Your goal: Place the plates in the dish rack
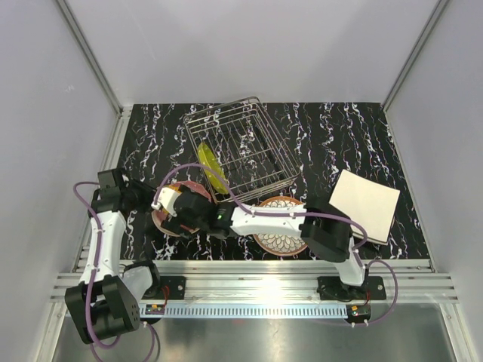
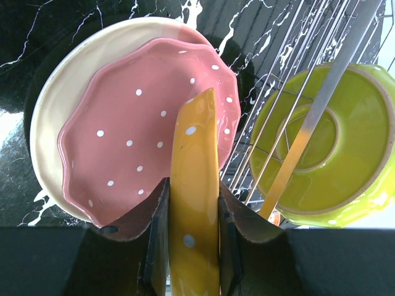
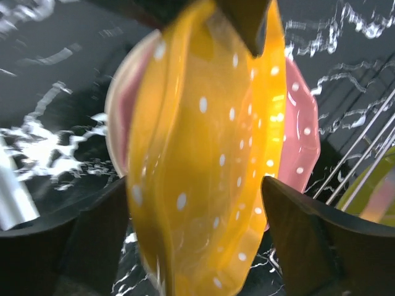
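My left gripper (image 2: 192,228) is shut on the rim of an orange white-dotted plate (image 2: 194,160) and holds it on edge above a pink dotted plate (image 2: 136,135), which lies on a round cream plate (image 2: 52,105). My right gripper (image 3: 197,240) is open, with its fingers on either side of the orange plate (image 3: 210,154). In the top view both grippers meet left of the silver wire dish rack (image 1: 241,147), the left one (image 1: 170,202) beside the right one (image 1: 192,215). A lime-green plate (image 1: 211,170) stands on edge in the rack's left side.
A brown-rimmed petal-patterned plate (image 1: 279,234) lies under my right arm, in front of the rack. A squarish cream plate (image 1: 366,204) lies at the right. The rack wires (image 2: 278,92) are close to the right of the held plate.
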Available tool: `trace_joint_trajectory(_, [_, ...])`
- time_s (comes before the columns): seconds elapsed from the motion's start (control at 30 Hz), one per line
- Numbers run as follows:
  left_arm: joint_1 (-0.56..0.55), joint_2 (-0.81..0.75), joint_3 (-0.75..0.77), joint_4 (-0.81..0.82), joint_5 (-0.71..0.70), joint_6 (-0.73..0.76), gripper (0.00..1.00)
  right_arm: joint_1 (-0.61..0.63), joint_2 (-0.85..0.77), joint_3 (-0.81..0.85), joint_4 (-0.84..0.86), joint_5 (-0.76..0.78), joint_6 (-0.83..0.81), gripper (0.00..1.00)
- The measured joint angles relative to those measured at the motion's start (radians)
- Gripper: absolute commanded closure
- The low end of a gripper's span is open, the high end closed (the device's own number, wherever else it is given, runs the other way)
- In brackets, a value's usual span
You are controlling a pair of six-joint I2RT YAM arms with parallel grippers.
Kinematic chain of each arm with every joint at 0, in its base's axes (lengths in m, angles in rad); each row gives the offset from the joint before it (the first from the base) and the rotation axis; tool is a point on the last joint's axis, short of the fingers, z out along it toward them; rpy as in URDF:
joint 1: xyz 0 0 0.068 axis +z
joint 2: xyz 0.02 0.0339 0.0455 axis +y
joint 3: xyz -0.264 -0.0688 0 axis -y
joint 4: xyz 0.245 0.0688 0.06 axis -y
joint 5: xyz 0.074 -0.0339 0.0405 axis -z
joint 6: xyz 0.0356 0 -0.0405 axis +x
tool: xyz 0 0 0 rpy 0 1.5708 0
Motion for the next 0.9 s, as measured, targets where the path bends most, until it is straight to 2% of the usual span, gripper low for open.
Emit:
trace_joint_trajectory(0.03, [0.0,0.0,0.002,-0.002,0.0,0.0,1.0,0.001,0.018,0.009,-0.005,0.011,-0.003,0.17])
trace_joint_trajectory(0.13, [0.0,0.0,0.005,-0.008,-0.001,0.002,1.0,0.002,0.064,0.031,-0.025,0.043,-0.02,0.4])
trace_joint_trajectory(0.17, [0.0,0.0,0.008,-0.008,-0.001,0.008,1.0,0.002,0.068,0.034,-0.03,0.053,-0.026,0.57])
trace_joint_trajectory(0.2, [0.0,0.0,0.012,-0.006,-0.001,0.011,1.0,0.003,0.068,0.035,-0.036,0.051,-0.033,0.65])
trace_joint_trajectory(0.33, [0.001,0.002,0.041,-0.034,-0.028,-0.049,1.0,0.037,0.064,0.041,-0.026,0.145,-0.134,0.87])
trace_joint_trajectory(0.37, [0.0,0.002,0.045,-0.048,-0.031,-0.045,0.98,0.045,0.063,0.04,-0.026,0.16,-0.125,0.9])
trace_joint_trajectory(0.4, [0.0,0.002,0.045,-0.059,-0.03,-0.045,0.86,0.047,0.058,0.034,-0.026,0.168,-0.128,0.95])
trace_joint_trajectory(0.5, [-0.002,0.002,0.048,-0.084,-0.024,-0.046,0.5,0.046,0.034,0.01,-0.026,0.156,-0.126,1.0])
trace_joint_trajectory(0.57, [-0.003,0.0,0.058,-0.081,0.0,-0.026,0.39,0.042,0.003,-0.011,-0.026,0.129,-0.1,1.0])
trace_joint_trajectory(0.6, [-0.003,-0.002,0.076,-0.083,0.005,-0.019,0.29,0.04,-0.013,-0.019,-0.027,0.11,-0.087,1.0])
trace_joint_trajectory(0.83, [-0.003,-0.037,0.277,-0.098,-0.014,0.041,0.06,0.038,-0.181,-0.055,-0.07,0.029,-0.013,1.0])
trace_joint_trajectory(0.9, [-0.003,-0.05,0.338,-0.109,-0.031,0.058,0.02,0.038,-0.245,-0.067,-0.08,0.005,0.01,1.0])
